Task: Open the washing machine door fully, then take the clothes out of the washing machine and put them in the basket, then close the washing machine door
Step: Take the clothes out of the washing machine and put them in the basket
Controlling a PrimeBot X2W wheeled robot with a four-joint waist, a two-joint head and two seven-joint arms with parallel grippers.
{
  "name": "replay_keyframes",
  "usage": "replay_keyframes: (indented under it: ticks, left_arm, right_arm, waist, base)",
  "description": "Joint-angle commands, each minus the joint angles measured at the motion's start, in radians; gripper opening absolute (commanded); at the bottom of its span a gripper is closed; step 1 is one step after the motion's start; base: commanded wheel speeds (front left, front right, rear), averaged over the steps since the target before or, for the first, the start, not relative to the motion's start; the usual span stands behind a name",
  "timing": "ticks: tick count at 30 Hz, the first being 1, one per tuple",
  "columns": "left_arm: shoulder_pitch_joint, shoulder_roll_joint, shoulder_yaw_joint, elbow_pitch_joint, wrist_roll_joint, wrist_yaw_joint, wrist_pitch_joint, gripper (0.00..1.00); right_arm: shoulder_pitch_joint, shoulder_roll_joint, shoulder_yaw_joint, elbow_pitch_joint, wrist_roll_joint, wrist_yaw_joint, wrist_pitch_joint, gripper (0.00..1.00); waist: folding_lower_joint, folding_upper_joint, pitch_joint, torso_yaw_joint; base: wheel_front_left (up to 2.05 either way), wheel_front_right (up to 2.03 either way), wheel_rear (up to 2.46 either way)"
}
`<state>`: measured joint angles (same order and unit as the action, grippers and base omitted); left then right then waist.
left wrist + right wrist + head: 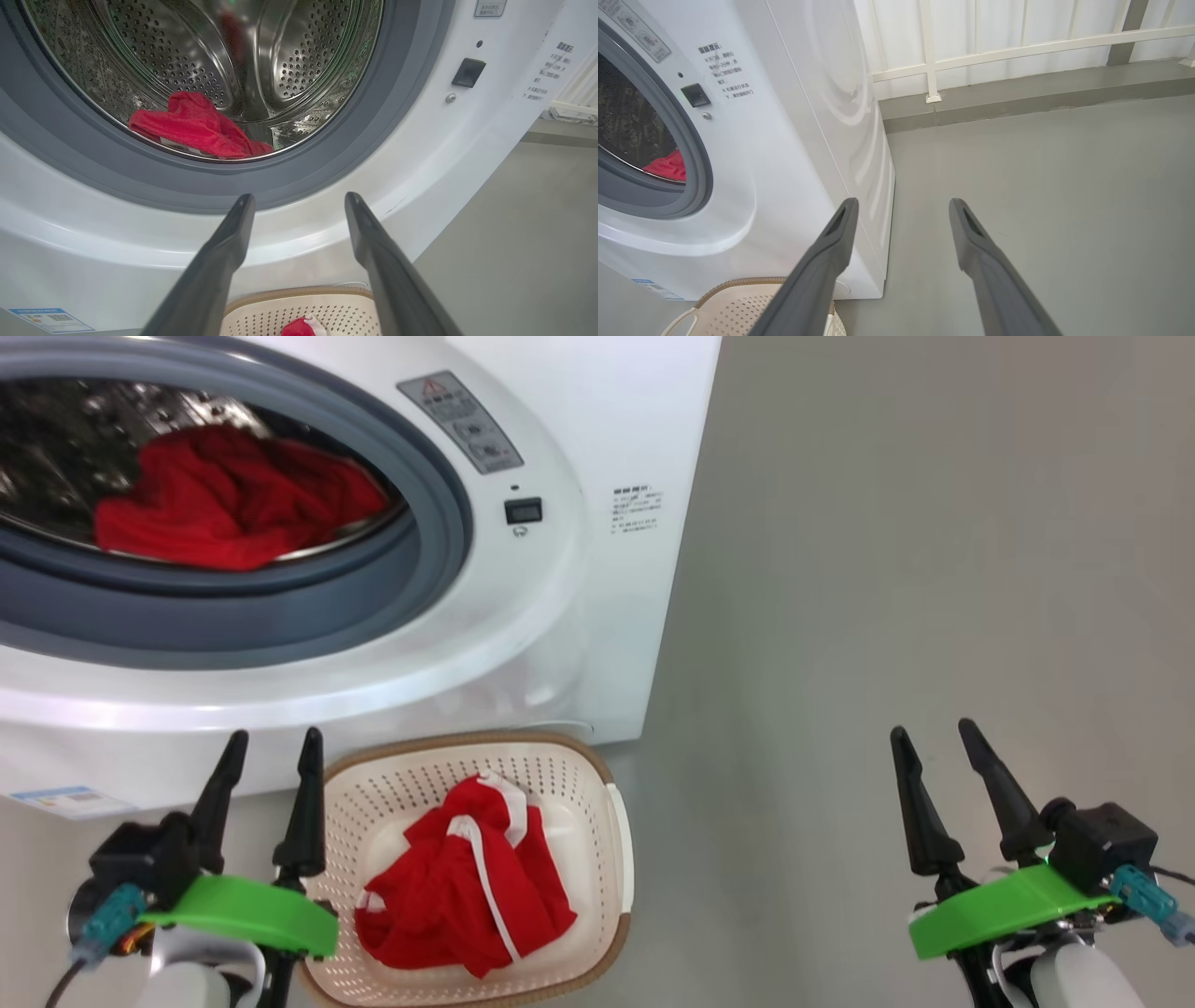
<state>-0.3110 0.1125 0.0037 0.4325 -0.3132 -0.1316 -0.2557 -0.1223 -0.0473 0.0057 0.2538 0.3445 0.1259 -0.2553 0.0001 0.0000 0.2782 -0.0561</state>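
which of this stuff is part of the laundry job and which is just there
Part of the job:
washing machine
red clothes in its drum
basket
red and white garment already in the basket

Just there:
white railing
grey floor
blue sticker low on the machine's front

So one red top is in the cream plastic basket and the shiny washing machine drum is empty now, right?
Not empty: the left wrist view shows a red fabric garment lying in the perforated steel drum. The red garment with white stripes is in the cream perforated plastic basket, as you said.
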Motion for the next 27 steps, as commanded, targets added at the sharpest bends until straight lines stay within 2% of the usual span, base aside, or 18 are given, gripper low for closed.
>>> replay_keyframes:
  ticks: [1,17,27]
  left_arm:
    - [0.033,0.018,0.041,-0.056,0.018,0.001,-0.006,1.00]
    - [0.236,-0.013,0.112,-0.249,0.054,0.001,-0.006,1.00]
    - [0.304,-0.038,0.140,-0.299,0.067,0.001,-0.006,1.00]
  right_arm:
    - [0.019,-0.003,0.012,-0.019,-0.012,0.005,-0.006,1.00]
    - [0.106,-0.003,-0.014,-0.020,-0.012,0.005,-0.006,1.00]
    - [0.143,-0.003,-0.028,-0.024,-0.005,0.005,-0.006,1.00]
  waist:
    - [-0.0001,0.0000,-0.047,0.014]
    - [-0.0001,0.0000,-0.125,0.014]
    - [-0.0001,0.0000,-0.131,0.023]
  base:
    - [0.00,0.00,0.00]
    - [0.00,0.00,0.00]
    - [0.00,0.00,0.00]
